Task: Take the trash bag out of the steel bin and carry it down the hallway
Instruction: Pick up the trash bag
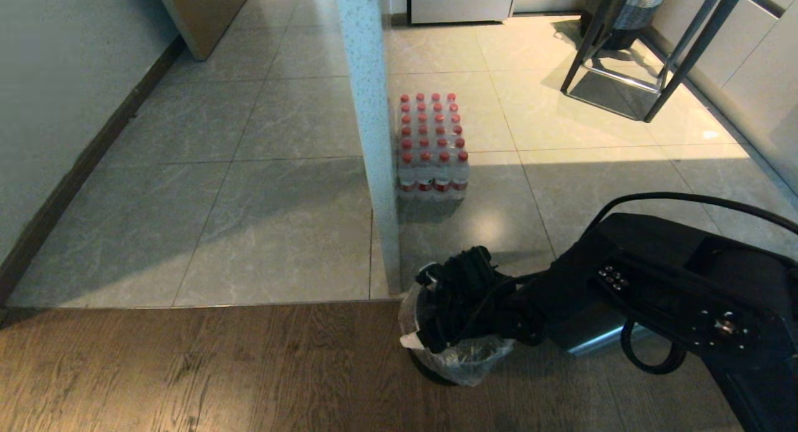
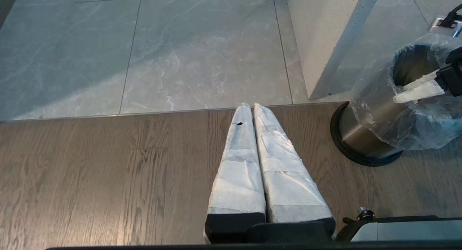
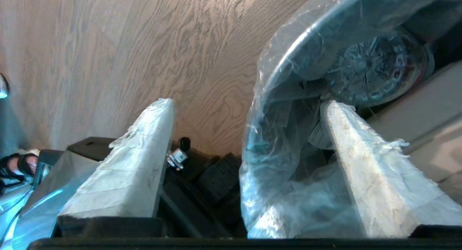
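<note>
Floor [image 1: 249, 226] of grey tiles fills most of the head view, and it meets a band of brown wood planks [image 1: 187, 369] along a straight seam near the lower part. From the steel bin [image 2: 364, 134], the hallway [image 1: 206, 108] opens toward eleven o'clock, between the left wall and a white speckled pillar [image 1: 368, 108]; this lane looks wide and free. At twelve o'clock from the bin stands a pack of red-capped bottles [image 1: 433, 148], pressed against the pillar, and at two o'clock a dark stool frame [image 1: 629, 76], so the right side is less open.

The bin stands on the wood, just below the foot of the pillar. The trash bag [image 2: 408, 127] lines it, with its clear plastic folded over the rim and hanging outside.

The right gripper [image 3: 245, 134] comes from three o'clock over the bin mouth. Its fingers are spread apart, one inside the bag and one outside, so the bag edge lies between them, I think in order to pinch it. Nothing is clamped yet.

The left gripper [image 2: 249, 106] hangs parked at eight o'clock from the bin, over the wood, fingers pressed together.
</note>
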Controlling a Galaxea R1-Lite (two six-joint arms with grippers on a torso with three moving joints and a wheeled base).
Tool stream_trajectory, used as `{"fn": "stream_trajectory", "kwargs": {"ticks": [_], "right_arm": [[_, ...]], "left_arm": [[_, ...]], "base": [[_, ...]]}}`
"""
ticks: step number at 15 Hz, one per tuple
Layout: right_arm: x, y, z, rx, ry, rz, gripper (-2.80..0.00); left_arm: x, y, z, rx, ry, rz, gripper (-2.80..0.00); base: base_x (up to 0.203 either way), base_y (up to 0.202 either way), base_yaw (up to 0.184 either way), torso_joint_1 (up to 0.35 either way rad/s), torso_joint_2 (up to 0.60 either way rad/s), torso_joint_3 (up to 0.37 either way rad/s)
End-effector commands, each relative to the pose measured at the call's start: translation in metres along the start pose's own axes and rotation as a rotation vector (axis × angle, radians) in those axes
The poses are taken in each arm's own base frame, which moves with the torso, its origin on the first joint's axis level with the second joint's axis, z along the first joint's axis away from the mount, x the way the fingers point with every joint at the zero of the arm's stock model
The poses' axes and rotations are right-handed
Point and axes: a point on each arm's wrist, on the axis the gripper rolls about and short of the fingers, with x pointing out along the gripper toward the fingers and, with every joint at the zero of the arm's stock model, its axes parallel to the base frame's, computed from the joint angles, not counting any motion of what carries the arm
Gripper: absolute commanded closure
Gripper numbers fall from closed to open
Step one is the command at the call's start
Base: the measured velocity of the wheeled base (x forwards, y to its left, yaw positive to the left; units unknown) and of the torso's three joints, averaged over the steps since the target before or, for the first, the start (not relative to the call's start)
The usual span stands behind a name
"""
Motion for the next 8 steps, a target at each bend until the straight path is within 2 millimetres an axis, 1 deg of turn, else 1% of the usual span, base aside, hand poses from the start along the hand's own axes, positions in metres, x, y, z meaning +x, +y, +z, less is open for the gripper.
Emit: {"fn": "stream_trajectory", "kwargs": {"ticks": [1, 8], "right_arm": [[0.0064, -0.0017, -0.0034, 0.001, 0.007, 0.001, 0.00], [0.0066, -0.0019, -0.0041, 0.000, 0.012, -0.004, 0.00]], "left_arm": [[0.0000, 0.0000, 0.0000, 0.000, 0.000, 0.000, 0.00], [0.0000, 0.0000, 0.0000, 0.000, 0.000, 0.000, 0.00]], "base": [[0.000, 0.000, 0.000, 0.000, 0.00, 0.000], [0.000, 0.000, 0.000, 0.000, 0.00, 0.000]]}}
